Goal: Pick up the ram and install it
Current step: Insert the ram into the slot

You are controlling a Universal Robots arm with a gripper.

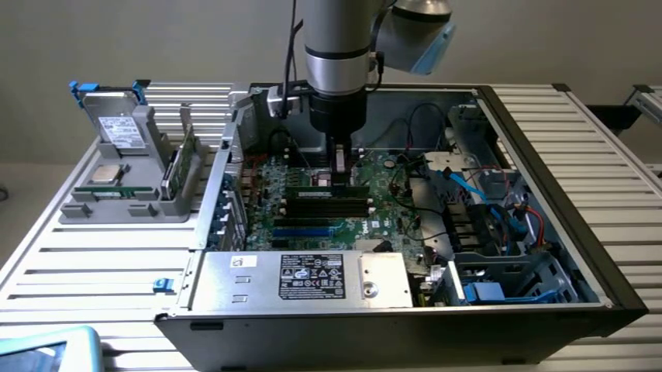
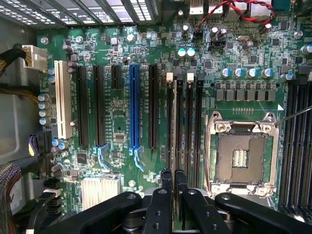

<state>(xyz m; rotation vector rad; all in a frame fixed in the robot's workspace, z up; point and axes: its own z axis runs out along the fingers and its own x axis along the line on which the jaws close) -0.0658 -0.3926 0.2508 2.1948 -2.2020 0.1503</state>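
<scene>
The gripper [image 1: 339,183] hangs straight down from the arm inside the open computer case [image 1: 567,198], close over the motherboard [image 1: 395,175]. Its two black fingers [image 2: 167,184] stand nearly together, clenched on the thin edge of the ram [image 1: 322,191].

In the exterior view the ram is a slim green stick with a white label. It lies level across the nine-to-three line right under the fingertips, at the twelve o'clock edge of the bank of black slots [image 1: 329,208]. In the wrist view the ram [image 2: 174,122] is seen edge-on as a pale strip running away from the gripper [image 2: 173,175], in line with the slot furthest from the processor socket [image 2: 240,158]. Whether it is seated in that slot cannot be told. The other slots [image 2: 189,126] of the bank beside it show bare channels.

In the exterior view a silver power supply [image 1: 300,277] with a black label sits at six o'clock from the slots. Out at nine o'clock from the case, a grey holder [image 1: 124,211] on the slatted table [image 1: 93,260] carries a square silver processor chip [image 1: 107,172].
</scene>
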